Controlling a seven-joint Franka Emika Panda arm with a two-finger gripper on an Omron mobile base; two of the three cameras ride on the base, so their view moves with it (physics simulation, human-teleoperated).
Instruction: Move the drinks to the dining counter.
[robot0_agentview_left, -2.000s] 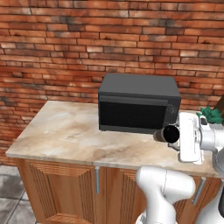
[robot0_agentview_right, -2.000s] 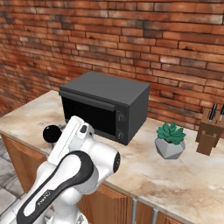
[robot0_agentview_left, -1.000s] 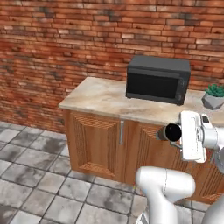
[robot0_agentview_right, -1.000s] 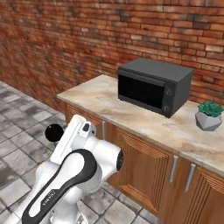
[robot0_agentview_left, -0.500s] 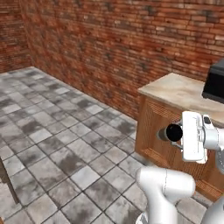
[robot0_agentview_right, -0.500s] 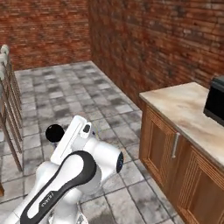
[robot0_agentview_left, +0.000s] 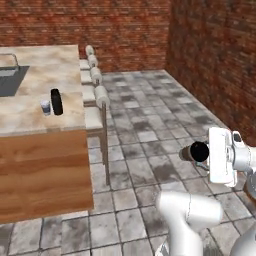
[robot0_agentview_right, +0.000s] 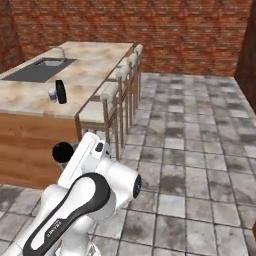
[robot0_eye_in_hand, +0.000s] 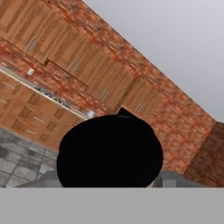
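A dark, round coffee cup (robot0_agentview_left: 199, 151) sticks out sideways from my hand, and my gripper (robot0_agentview_left: 196, 152) is shut on it, raised over the tiled floor to the right of the island. The same cup (robot0_agentview_right: 63, 151) shows in the right base view. In the hand view it (robot0_eye_in_hand: 109, 151) looms large and black and hides the fingers. A tall black bottle (robot0_agentview_left: 57, 101) and a small white cup (robot0_agentview_left: 45, 107) stand side by side near the front of the dining counter (robot0_agentview_left: 30, 122). The right base view shows this bottle (robot0_agentview_right: 61, 91) and white cup (robot0_agentview_right: 52, 95) too.
Padded stools (robot0_agentview_left: 98, 93) line the island's right side. A dark sink (robot0_agentview_left: 7, 80) with a faucet (robot0_agentview_left: 13, 60) sits farther back. Grey tiled floor (robot0_agentview_left: 150, 120) lies open ahead, with brick walls (robot0_agentview_left: 215, 60) behind and to the right.
The whole view has swung from the brick-wall counter with the microwave, across the floor, to the island with stools. The dark cup has stayed in the gripper throughout.
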